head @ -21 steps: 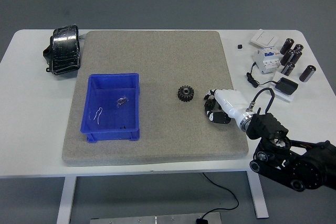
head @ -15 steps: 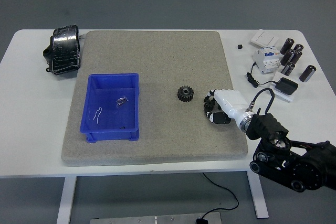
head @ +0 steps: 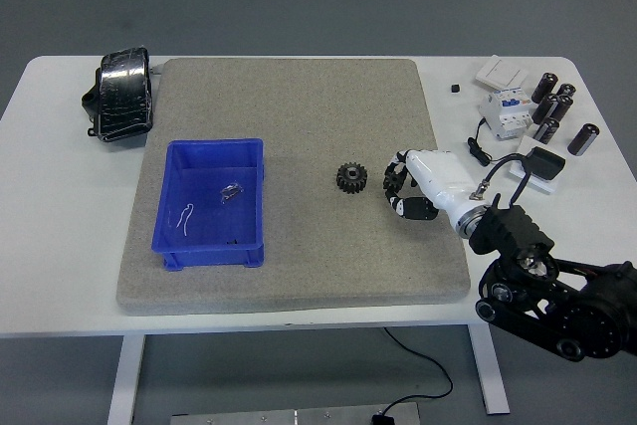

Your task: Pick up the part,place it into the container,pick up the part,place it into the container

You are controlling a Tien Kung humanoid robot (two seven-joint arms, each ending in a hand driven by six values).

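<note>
Step in hand: lifting a small gear already grasped, to carry it to the bin, judged from the layout. Another gear lies flat near the middle of the grey mat (head: 299, 106), untouched, well right of the blue bin (head: 165, 208). The bin holds a small clear item and a thin wire-like piece; whether either counts as a part already placed, I cannot tell. The right hand (head: 406, 191) hovers just right of the gear, close but apart from it, fingers (head: 390, 178) loosely curled toward it and holding a small dark gear; opening looks narrow. Left arm not in view. Next move, as I judge it: keep the held gear raised clear of the one on the mat. Then carry left to the bin. Versus 0.7 s ago: the hand has moved up and left, nearer the other gear, and the wrist has lifted a little; that gear, bin and the table clutter have not shifted.
</note>
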